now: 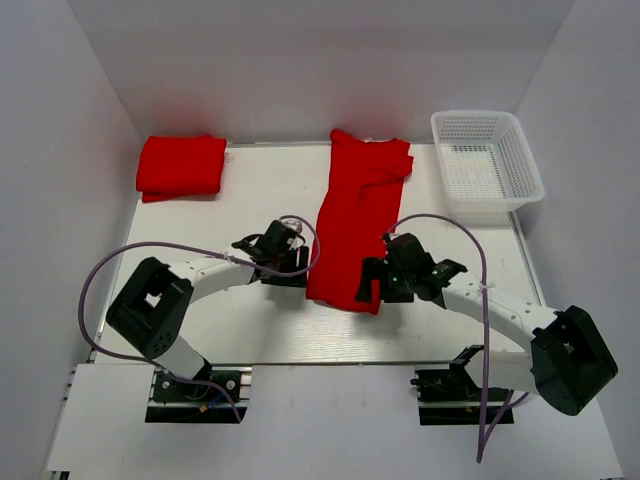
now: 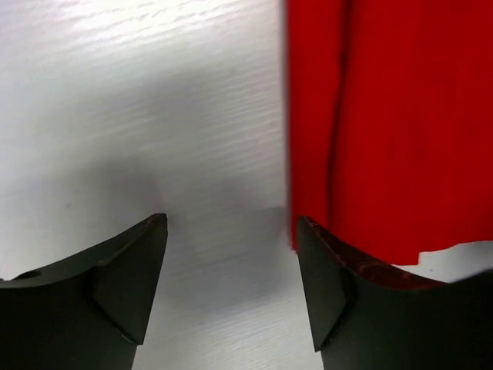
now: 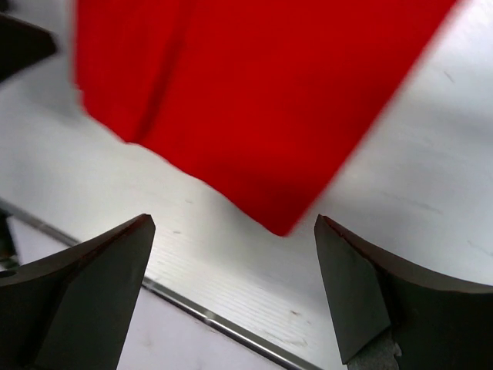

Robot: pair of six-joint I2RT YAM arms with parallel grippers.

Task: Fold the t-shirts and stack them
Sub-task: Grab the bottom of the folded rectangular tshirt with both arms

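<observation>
We see a red t-shirt point(image 1: 355, 215) folded into a long strip down the middle of the white table point(image 1: 250, 200). At the strip's near left edge, our left gripper point(image 2: 231, 262) stands with jaws apart, gripping nothing, one finger just beside the cloth. At its near right corner, our right gripper point(image 3: 233, 231) gapes wide and empty. Well left of the strip lies a second t-shirt point(image 1: 181, 165), folded compact; to the strip's right sits a white mesh basket point(image 1: 530, 180)
</observation>
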